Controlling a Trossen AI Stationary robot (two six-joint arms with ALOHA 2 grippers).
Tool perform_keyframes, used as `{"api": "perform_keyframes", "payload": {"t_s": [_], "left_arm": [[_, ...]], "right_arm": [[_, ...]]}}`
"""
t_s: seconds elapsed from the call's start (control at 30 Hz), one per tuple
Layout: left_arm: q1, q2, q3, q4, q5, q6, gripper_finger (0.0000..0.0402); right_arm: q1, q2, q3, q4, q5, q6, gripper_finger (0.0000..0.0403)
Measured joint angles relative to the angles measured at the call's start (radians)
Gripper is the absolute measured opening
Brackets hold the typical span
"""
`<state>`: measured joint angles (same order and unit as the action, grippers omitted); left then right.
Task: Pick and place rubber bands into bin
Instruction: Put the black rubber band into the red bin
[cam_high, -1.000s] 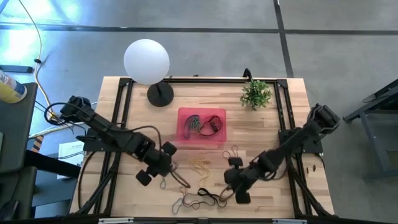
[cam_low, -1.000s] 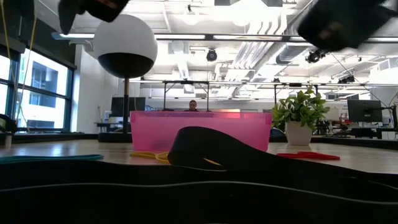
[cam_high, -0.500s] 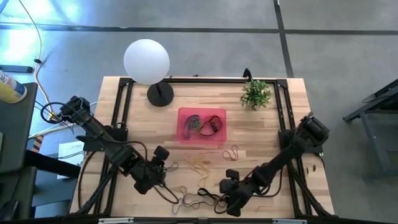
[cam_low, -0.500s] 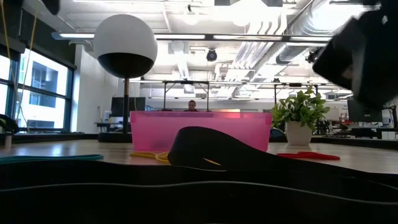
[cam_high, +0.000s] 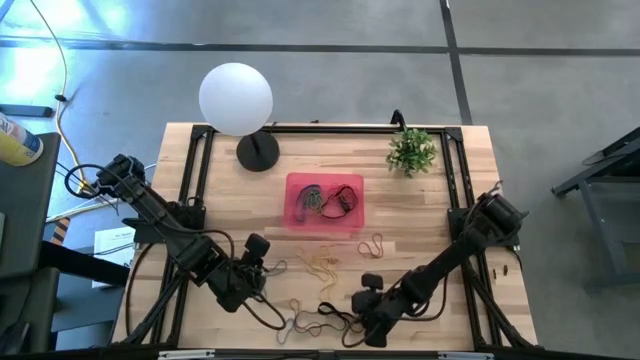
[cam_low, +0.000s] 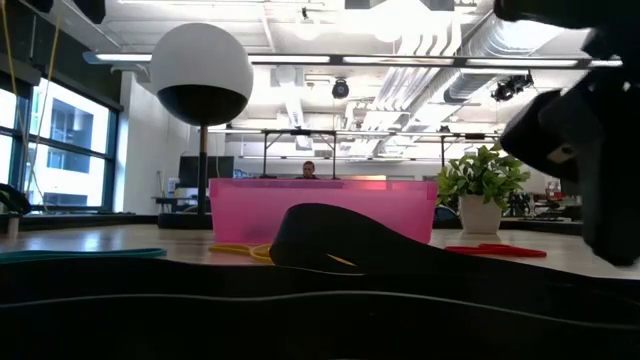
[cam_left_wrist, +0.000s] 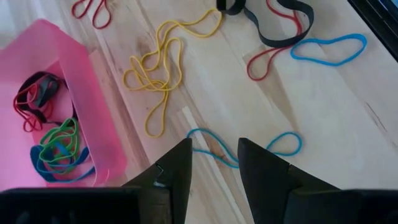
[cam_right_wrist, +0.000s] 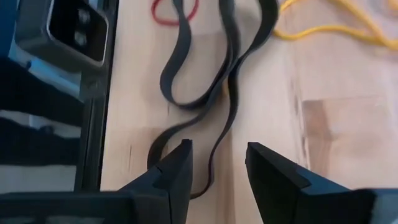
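Near the table's front edge your right gripper (cam_high: 352, 325) now hangs lower than a second ago, fingers apart over a black band (cam_right_wrist: 205, 81). Your left gripper (cam_high: 262, 272), also parted and empty, sits above a blue band (cam_left_wrist: 245, 148). Beyond, yellow bands (cam_high: 322, 266), then the pink bin (cam_high: 297, 215), lamp (cam_high: 236, 98) and plant (cam_high: 412, 150).

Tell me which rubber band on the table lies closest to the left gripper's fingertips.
The thin blue rubber band: it curves across the wood just ahead of the left gripper, whose jaws are open. The yellow band and the other blue loop lie farther off.
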<state>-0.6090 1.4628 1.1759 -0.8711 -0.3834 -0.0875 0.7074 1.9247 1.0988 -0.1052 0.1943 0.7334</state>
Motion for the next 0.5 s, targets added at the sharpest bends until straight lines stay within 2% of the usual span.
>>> {"api": "perform_keyframes", "payload": {"t_s": [0.5], "left_arm": [[0.000, 0.000, 0.000, -0.023, -0.063, 0.001, 0.0117]], "right_arm": [[0.000, 0.013, 0.000, -0.065, -0.043, -0.019, 0.0139]]}}
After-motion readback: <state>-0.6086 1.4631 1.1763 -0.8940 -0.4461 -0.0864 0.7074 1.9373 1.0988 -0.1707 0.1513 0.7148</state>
